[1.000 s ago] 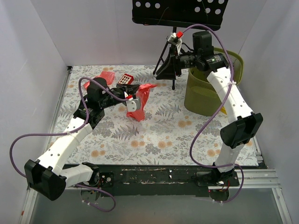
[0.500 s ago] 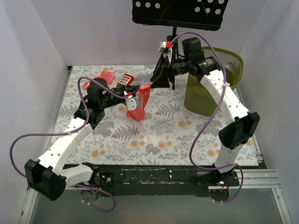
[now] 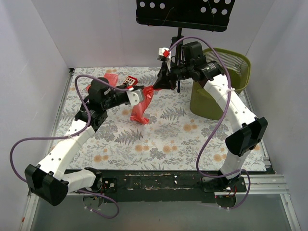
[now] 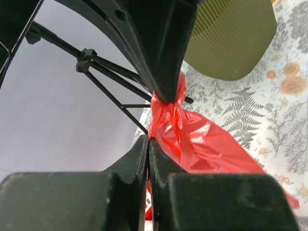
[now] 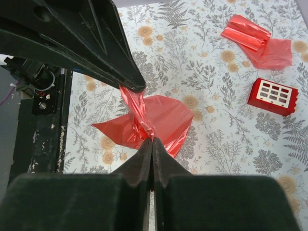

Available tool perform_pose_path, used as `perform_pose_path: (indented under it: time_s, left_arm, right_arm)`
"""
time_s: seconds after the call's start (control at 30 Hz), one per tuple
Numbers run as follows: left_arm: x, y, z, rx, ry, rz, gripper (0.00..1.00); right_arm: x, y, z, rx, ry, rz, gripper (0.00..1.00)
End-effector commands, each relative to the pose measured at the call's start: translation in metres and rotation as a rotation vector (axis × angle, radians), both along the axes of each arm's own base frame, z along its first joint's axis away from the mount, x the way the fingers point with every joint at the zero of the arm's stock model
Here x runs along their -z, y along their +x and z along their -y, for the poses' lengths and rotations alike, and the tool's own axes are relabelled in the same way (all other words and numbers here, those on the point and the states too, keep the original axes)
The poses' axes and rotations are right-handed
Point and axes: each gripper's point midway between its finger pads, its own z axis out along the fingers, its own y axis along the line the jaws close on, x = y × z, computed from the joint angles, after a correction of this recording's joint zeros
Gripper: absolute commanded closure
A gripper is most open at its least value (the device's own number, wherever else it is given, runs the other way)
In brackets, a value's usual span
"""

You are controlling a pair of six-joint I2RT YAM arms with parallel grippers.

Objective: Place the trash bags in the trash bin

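Note:
A red trash bag hangs above the floral mat, stretched between both grippers. My left gripper is shut on its upper edge, and red film shows at the tips. My right gripper is shut on the bag's twisted neck, with its tips pinching the film. The two grippers face each other, almost touching. A second trash bag lies flat at the back left of the mat. The olive-green trash bin stands at the right, behind the right forearm.
A small red box with white buttons lies beside the second bag. A black music-stand tripod rises just behind the grippers, its perforated tray overhead. White walls enclose the mat on three sides.
My right gripper moved slightly left and down to the hanging bag and shut on its neck. The left gripper, still holding the bag, stayed in place.

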Motion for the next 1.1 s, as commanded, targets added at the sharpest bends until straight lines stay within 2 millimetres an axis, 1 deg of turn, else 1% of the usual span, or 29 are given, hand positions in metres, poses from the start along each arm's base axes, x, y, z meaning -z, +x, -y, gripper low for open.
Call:
perform_pose_path:
  time_s: [0.0, 0.03, 0.07, 0.1, 0.17, 0.2, 0.3, 0.37, 0.4, 0.47, 0.5, 0.67, 0.77, 0.83, 0.87, 0.93, 1.0, 1.07]
  left_arm:
    - [-0.028, 0.003, 0.000, -0.055, -0.121, -0.116, 1.00]
    - [-0.027, 0.002, 0.002, -0.056, -0.126, -0.153, 1.00]
    - [-0.020, 0.002, 0.004, -0.053, -0.128, -0.214, 1.00]
    - [-0.018, 0.000, 0.005, -0.052, -0.137, -0.259, 0.99]
    - [-0.023, 0.000, 0.006, -0.072, -0.186, -0.314, 0.88]
    - [-0.024, 0.000, 0.006, -0.072, -0.197, -0.322, 0.87]
    - [-0.027, -0.002, 0.007, -0.058, -0.203, -0.311, 0.92]
    - [-0.027, -0.002, 0.007, -0.057, -0.198, -0.306, 0.92]
    - [-0.029, -0.003, 0.008, -0.052, -0.197, -0.300, 0.92]
    - [-0.029, -0.003, 0.007, -0.052, -0.194, -0.296, 0.83]
    - [-0.028, -0.003, 0.007, -0.051, -0.192, -0.299, 0.82]
    - [-0.032, -0.003, 0.008, -0.049, -0.208, -0.307, 0.89]
    - [-0.033, -0.003, 0.009, -0.046, -0.212, -0.310, 1.00]
    - [-0.036, -0.001, 0.008, -0.058, -0.226, -0.309, 1.00]
    - [-0.036, 0.003, 0.006, -0.083, -0.233, -0.308, 1.00]
    - [-0.035, 0.009, 0.006, -0.101, -0.238, -0.308, 1.00]
    - [-0.036, 0.009, 0.007, -0.088, -0.225, -0.285, 1.00]
    - [-0.038, 0.009, 0.008, -0.081, -0.226, -0.278, 1.00]
  right_arm:
    - [-0.026, 0.008, 0.005, 0.072, 0.026, 0.133, 0.99]
    - [-0.030, 0.010, 0.004, 0.076, 0.036, 0.150, 0.99]
    - [-0.035, 0.011, 0.003, 0.073, 0.046, 0.164, 0.99]
    - [-0.038, 0.012, 0.002, 0.064, 0.055, 0.174, 0.99]
    - [-0.045, 0.011, -0.004, 0.045, 0.058, 0.190, 0.99]
    - [-0.045, 0.011, -0.006, 0.038, 0.051, 0.195, 0.99]
    - [-0.050, 0.007, -0.013, 0.009, 0.041, 0.230, 0.99]
    - [-0.050, 0.004, -0.016, 0.002, 0.033, 0.255, 0.99]
    - [-0.049, 0.003, -0.018, 0.003, 0.027, 0.264, 0.99]
    - [-0.048, 0.002, -0.019, 0.011, 0.016, 0.270, 0.99]
    - [-0.047, 0.002, -0.019, 0.013, 0.013, 0.269, 0.99]
    - [-0.047, -0.003, -0.021, 0.015, 0.007, 0.276, 0.99]
    - [-0.045, -0.003, -0.020, 0.024, -0.003, 0.276, 0.99]
    - [-0.044, -0.006, -0.021, 0.009, -0.002, 0.278, 0.99]
    - [-0.042, -0.011, -0.023, -0.008, -0.007, 0.274, 0.99]
    - [-0.043, -0.027, -0.030, -0.061, -0.003, 0.284, 0.99]
    - [-0.041, -0.038, -0.037, -0.099, 0.001, 0.275, 0.99]
    - [-0.037, -0.041, -0.042, -0.102, 0.003, 0.259, 0.99]
